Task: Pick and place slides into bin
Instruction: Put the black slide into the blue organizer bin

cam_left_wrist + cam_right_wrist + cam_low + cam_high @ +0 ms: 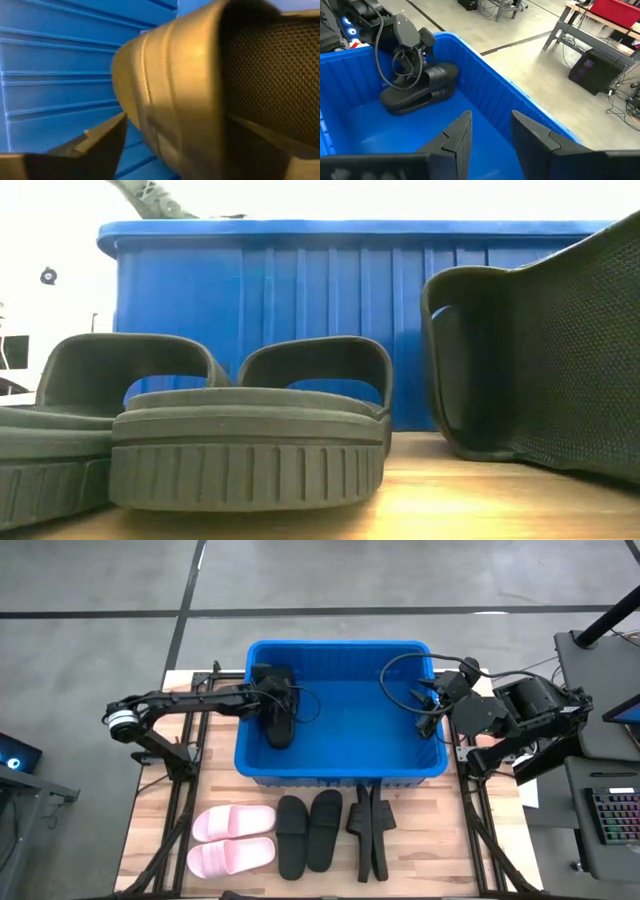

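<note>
My left end effector [268, 692] is down inside the blue bin [340, 771], at its left end, because that is where the slides go. A black slide [279, 718] lies on the bin floor right under it. My fingers are spread apart around it, so I think I am letting it go. I cannot tell if they touch it.

My right end effector [432, 700] waits over the bin's right end, fingers a little apart, holding nothing.

On the table in front of the bin wait the pink slides [233, 840], two flat black slides [308, 830], and two more black slides on edge [368, 830].
</note>
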`<state>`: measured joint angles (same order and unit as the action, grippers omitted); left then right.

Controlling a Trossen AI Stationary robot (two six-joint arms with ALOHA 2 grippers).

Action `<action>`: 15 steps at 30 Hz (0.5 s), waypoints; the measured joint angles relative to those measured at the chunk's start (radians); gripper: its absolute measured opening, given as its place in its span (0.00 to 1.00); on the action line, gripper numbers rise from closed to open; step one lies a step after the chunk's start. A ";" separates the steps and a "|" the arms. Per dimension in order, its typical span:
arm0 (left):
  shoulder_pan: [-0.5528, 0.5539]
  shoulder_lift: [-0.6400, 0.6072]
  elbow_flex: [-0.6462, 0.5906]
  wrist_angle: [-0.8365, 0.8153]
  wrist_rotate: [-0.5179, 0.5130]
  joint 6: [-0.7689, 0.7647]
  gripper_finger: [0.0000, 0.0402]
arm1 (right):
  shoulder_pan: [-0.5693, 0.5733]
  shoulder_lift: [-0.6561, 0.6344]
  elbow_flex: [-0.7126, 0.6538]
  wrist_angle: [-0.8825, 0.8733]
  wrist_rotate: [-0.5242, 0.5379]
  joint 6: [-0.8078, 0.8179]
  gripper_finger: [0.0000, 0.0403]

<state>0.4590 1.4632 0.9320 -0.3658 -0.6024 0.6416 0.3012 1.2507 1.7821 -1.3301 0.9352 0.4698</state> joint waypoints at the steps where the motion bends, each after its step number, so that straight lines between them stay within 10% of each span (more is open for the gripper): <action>1: 0.000 0.000 0.009 -0.020 0.001 -0.005 0.84 | 0.000 0.000 0.000 -0.001 0.000 0.000 0.30; 15: -0.018 -0.010 0.182 -0.349 0.005 -0.007 0.95 | 0.000 0.000 0.000 -0.006 -0.001 -0.010 0.32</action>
<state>0.4409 1.4529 1.1140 -0.7146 -0.5976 0.6342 0.3010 1.2507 1.7821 -1.3365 0.9346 0.4595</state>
